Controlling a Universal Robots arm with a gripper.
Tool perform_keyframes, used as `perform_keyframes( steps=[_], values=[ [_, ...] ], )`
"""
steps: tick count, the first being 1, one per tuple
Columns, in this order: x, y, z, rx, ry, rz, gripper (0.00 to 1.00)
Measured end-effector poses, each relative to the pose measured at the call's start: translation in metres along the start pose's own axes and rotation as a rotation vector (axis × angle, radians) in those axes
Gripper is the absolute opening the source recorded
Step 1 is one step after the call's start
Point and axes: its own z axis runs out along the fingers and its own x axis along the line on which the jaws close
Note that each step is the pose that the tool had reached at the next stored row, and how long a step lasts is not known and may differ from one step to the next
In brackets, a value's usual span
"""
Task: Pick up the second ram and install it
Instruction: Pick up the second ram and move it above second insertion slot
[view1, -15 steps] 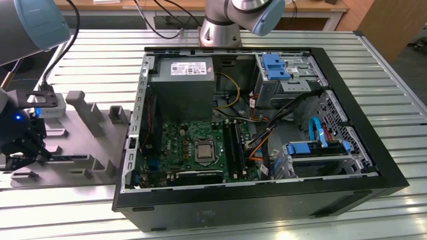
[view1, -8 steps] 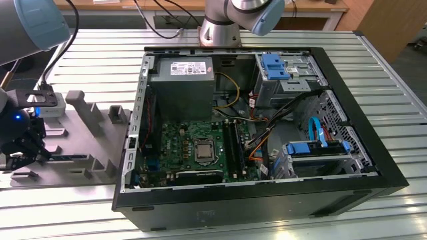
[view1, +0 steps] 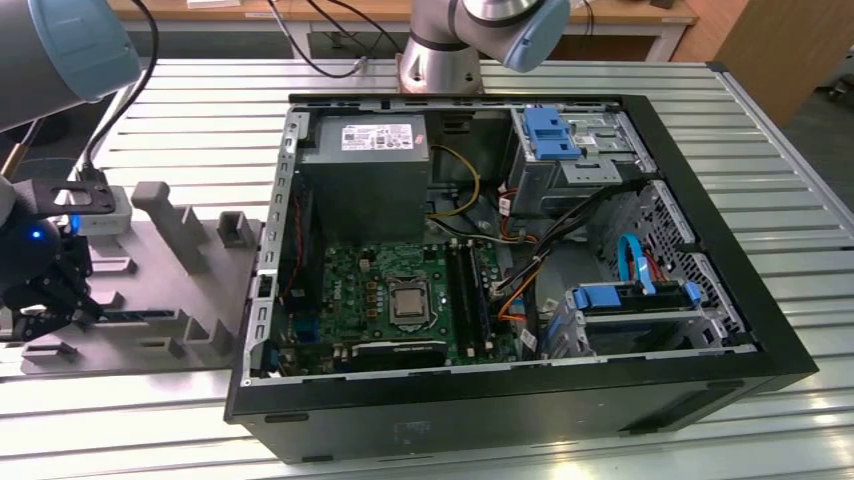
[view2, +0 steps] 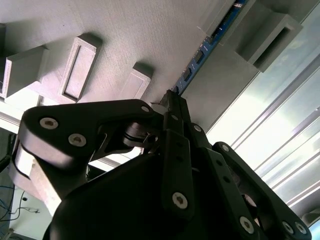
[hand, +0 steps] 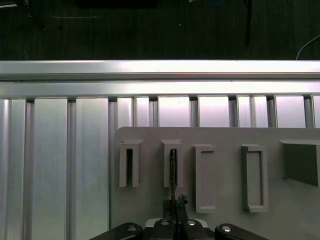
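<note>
Gripper (view2: 170, 100) jaws look pinched on the near end of the second ram (view2: 197, 60), slotted in the gray holder rack (hand: 225, 145) on the bench (view1: 200, 110); I judge it light, stiff and fragile, best held by the bare board edges.

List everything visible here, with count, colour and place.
blue-green circuit-board RAM stick: one, blue-green, on edge in a fixture slot.
grey slotted plastic fixture plate: one, grey, on the table, exterior view's left of the case.
open black metal computer case: one, black, mid-table.
green motherboard: one, green, inside the case.
grey metal power supply box: one, grey, case's far end.
blue plastic drive brackets: two, blue, in the case's bays.
ribbed aluminium table: one, silver, under everything.
grey robot arm: one, grey with light-blue caps, base beyond the case.
black gripper: one, black, shut on the RAM stick's end.
</note>
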Motion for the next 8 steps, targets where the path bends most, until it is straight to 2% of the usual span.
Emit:
perform_keyframes(
  steps=[4, 8],
  values=[
    [-0.0001, 0.0, -0.0007, -0.0001, 0.0001, 0.0, 0.12],
    [-0.0005, 0.0004, -0.0083, -0.0001, 0.0, 0.0, 0.12]
  ],
)
